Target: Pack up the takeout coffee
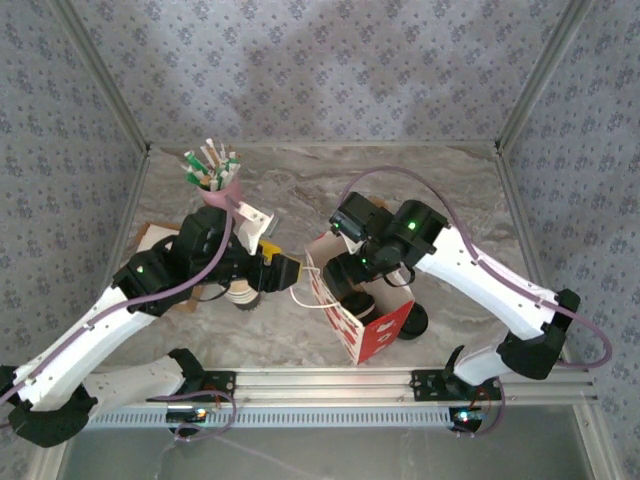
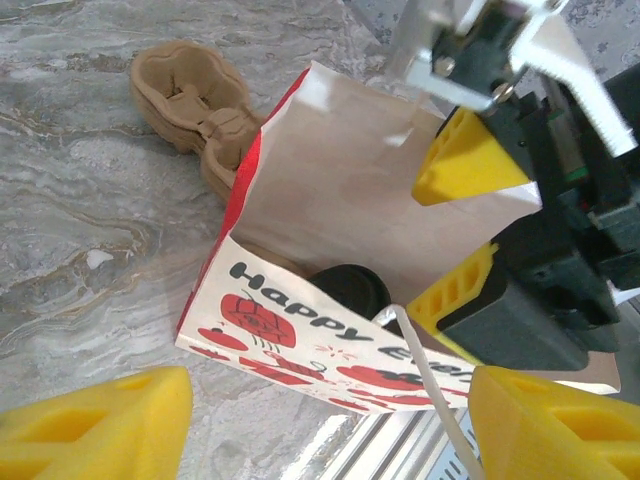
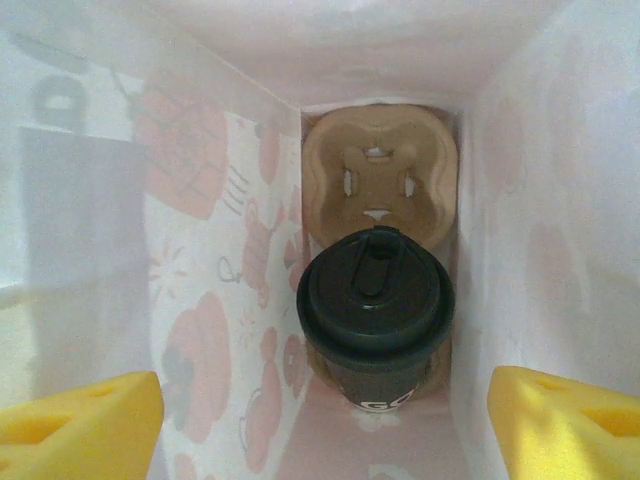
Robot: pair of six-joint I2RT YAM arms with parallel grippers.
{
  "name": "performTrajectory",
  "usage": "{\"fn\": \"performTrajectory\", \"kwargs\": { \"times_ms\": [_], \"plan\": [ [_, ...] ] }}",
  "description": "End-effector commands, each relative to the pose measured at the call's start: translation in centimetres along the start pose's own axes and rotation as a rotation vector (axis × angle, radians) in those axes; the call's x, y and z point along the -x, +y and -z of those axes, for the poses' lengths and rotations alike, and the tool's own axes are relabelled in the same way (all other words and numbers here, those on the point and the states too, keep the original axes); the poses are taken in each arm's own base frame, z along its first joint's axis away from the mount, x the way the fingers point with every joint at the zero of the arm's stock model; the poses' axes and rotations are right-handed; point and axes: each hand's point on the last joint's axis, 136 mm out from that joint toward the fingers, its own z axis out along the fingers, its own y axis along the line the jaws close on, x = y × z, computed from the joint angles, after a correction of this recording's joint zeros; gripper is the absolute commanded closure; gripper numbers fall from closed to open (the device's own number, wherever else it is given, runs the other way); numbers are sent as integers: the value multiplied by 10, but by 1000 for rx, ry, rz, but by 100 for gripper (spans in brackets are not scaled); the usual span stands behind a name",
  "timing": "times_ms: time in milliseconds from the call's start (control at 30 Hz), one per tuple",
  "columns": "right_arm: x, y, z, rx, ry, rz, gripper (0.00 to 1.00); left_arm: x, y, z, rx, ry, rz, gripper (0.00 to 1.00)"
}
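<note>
- the coffee cup [image 3: 375,315] is already inside the bag [image 3: 560,200], at 6 o'clock in the carrier [image 3: 378,175]
- right gripper [image 3: 322,425] jaws spread wide, empty; left gripper [image 2: 328,425] same
- risk: a jaw snags the bag wall on exit and tips it

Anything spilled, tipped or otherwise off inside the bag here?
Nothing stands out. The dark lidded cup sits upright in the cardboard carrier inside the paper bag, lid on, no spill visible. The right pincer is open above it.
</note>
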Motion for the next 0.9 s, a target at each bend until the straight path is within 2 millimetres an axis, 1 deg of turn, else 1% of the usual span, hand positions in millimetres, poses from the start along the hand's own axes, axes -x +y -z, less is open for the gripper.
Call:
{"fn": "performTrajectory", "kwargs": {
  "times_ms": [0,233,467,733,867],
  "plan": [
    [6,1,22,20,-72,-19,14,6,-2,10,8,-30,-15,27],
    [10,8,37,76,-127,-17,14,10,-2,13,15,-43,-19,26],
    [12,18,58,161,-200,-17,14,16,-3,22,26,-73,-22,20],
    [14,27,89,265,-306,-5,15,25,-4,33,39,-112,-27,15],
    [16,29,110,310,-390,3,16,30,-3,40,52,-144,-28,10]
  ]
}}
